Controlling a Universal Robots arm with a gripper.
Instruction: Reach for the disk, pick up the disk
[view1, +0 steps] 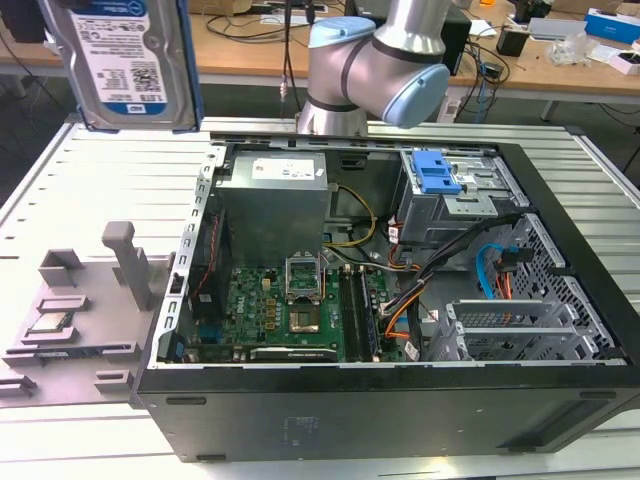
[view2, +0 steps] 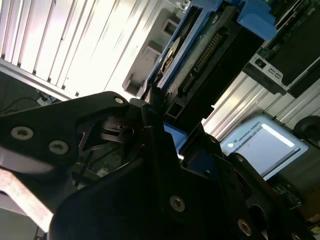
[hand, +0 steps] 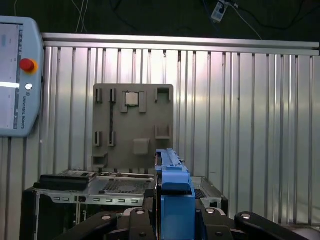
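I am looking over the ribbed metal tabletop (view1: 100, 170), which is carrying an open computer case (view1: 400, 410) lying on its side. The case is holding a grey power supply (view1: 272, 205) at its far end, a green motherboard (view1: 290, 315) nearer the camera, and a drive cage topped by a blue latch (view1: 436, 172) toward the exterior view's right, with cables running between them. The arm (view1: 380, 60) is rising behind the case.

Beside the case, on the exterior view's left, a grey fixture plate (view1: 75, 310) is lying flat and cradling a small chip (view1: 50, 323) in one recess.

The disk (view1: 125, 60) is hanging upright, well above the tabletop and outside the case, with its label facing the exterior camera.

In the first wrist view the claw (hand: 175, 217) is clamping the disk (hand: 172, 175) edge-on by its blue frame, with black fingers (hand: 137, 220) pressing in from either side. The disk's long axis is running straight out from between them, away from the wrist. I am judging the grasp made and the disk lifted clear.
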